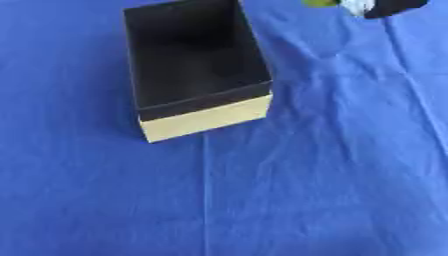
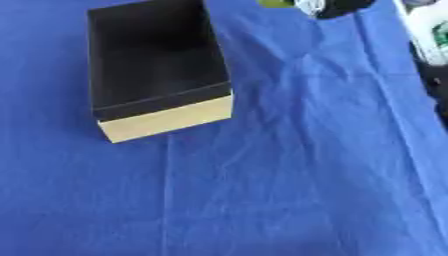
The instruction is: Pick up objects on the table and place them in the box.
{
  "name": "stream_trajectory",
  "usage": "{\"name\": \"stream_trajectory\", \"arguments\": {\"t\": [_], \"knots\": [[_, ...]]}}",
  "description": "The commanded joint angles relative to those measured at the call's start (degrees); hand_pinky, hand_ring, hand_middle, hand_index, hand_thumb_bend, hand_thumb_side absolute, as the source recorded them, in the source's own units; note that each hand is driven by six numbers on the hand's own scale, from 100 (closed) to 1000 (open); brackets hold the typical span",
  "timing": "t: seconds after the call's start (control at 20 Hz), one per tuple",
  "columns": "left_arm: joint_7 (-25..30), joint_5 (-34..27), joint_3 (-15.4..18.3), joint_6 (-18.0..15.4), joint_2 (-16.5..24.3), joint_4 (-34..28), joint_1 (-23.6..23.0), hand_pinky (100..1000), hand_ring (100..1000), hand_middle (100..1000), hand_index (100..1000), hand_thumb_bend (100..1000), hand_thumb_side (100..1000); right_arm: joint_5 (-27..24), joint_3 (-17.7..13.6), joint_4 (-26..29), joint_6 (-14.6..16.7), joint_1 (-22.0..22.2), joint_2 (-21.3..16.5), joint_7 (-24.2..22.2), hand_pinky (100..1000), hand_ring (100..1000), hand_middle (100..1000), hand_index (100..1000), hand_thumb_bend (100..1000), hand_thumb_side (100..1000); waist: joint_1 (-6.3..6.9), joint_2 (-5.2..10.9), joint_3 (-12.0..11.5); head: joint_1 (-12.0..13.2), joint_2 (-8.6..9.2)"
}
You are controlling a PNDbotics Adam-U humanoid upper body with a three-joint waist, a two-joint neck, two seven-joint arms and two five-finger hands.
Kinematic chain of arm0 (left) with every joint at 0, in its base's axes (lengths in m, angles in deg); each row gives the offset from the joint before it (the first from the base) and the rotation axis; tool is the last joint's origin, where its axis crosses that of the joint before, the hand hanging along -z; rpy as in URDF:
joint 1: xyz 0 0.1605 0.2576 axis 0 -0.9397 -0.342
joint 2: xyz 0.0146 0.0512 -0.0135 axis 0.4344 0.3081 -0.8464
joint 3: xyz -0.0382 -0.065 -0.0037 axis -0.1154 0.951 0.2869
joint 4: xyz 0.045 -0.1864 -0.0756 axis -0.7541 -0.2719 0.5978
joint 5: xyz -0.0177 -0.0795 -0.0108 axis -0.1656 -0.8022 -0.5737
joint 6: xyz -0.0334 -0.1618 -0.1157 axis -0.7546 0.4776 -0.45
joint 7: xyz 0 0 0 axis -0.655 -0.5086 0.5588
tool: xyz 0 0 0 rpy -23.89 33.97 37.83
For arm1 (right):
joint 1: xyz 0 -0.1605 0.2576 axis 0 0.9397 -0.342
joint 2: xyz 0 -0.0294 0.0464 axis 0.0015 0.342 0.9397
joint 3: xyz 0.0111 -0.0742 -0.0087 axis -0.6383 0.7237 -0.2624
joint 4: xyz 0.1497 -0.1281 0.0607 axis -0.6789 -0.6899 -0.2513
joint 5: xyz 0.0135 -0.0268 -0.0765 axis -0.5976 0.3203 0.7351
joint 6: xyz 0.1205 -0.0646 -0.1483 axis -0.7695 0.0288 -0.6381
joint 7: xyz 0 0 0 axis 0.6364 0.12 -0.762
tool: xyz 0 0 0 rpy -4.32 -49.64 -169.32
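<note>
The box [image 1: 197, 70] stood open on the blue cloth [image 1: 306, 175], its dark inside showing nothing. Beyond its far right corner, a black hand [image 1: 394, 7] showed at the top edge beside something green [image 1: 319, 3], perhaps held; its fingers could not be made out.

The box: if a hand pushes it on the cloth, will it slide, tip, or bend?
The box looks empty and thin-walled, so it is probably light and would move easily. Its wide flat base makes tipping unlikely. The wrinkled blue cloth may bunch under it and drag along rather than let it slide cleanly.
</note>
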State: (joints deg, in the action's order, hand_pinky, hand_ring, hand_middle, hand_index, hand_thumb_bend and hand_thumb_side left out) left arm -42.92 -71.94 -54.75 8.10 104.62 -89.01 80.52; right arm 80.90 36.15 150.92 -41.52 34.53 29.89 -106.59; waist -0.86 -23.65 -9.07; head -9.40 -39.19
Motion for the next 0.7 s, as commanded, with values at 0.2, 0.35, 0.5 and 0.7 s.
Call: {"name": "stream_trajectory", "arguments": {"t": [0.2,0.35,0.5,0.7], "knots": [[-0.1,-0.4,-0.3,-0.2,0.6,-0.9,1.1,461,754,688,677,888,808,-0.7,2.6,-3.4,0.8,-6.9,6.7,-3.9,722,612,504,679,100,136,0.44,11.30,-0.7,-0.8,0.17],[-0.1,-0.6,-0.5,-0.3,0.5,-0.9,1.4,461,754,689,677,887,808,-0.6,3.9,-5.4,2.2,-8.6,10.5,-5.7,730,613,504,676,100,139,0.46,11.32,-1.1,-1.3,0.25],[-0.1,-0.6,-0.6,-0.3,0.5,-0.9,1.5,461,754,689,677,888,808,0.2,5.1,-7.1,3.6,-9.5,14.5,-7.1,730,612,504,675,100,140,0.44,11.31,-1.3,-1.5,0.43],[-0.1,-0.6,-0.4,-0.3,0.5,-0.9,1.3,460,755,689,678,890,806,3.4,5.9,-8.3,5.2,-9.8,20.0,-7.3,721,611,506,675,100,145,0.37,11.26,-1.1,-0.9,0.10]]}}
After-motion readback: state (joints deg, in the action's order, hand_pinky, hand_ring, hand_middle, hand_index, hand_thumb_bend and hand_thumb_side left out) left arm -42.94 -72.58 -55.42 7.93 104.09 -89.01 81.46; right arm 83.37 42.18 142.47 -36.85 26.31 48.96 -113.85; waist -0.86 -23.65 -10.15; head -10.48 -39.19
